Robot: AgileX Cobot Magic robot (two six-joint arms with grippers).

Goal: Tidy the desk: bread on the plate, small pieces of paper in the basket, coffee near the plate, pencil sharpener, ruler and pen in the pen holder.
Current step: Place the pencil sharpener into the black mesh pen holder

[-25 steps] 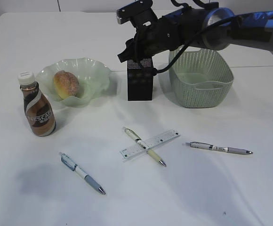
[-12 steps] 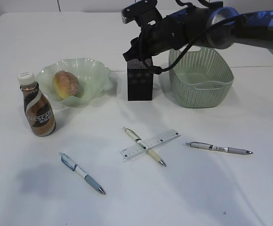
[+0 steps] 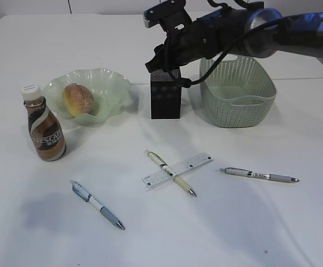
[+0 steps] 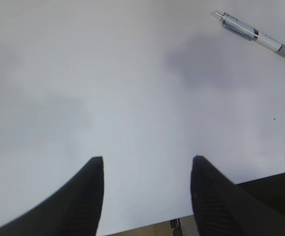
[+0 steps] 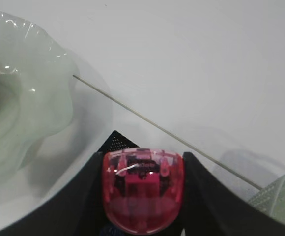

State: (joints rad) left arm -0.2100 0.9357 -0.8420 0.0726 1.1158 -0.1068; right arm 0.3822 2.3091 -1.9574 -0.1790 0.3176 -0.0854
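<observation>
Two arms: right fingers (image 5: 142, 196) grip red pencil sharpener (image 5: 142, 189) over pen holder (image 3: 165, 93); left fingers (image 4: 147, 191) open, empty.

White desk (image 3: 295, 233) carries plate (image 3: 117, 86), coffee (image 3: 46, 131), pen holder (image 3: 165, 101), basket (image 3: 238, 105), pens, ruler (image 3: 190, 163)

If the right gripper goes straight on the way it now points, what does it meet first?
Most likely the pen holder just beneath: the right gripper, holding the red pencil sharpener, points down at its mouth, though depth is unclear.
</observation>
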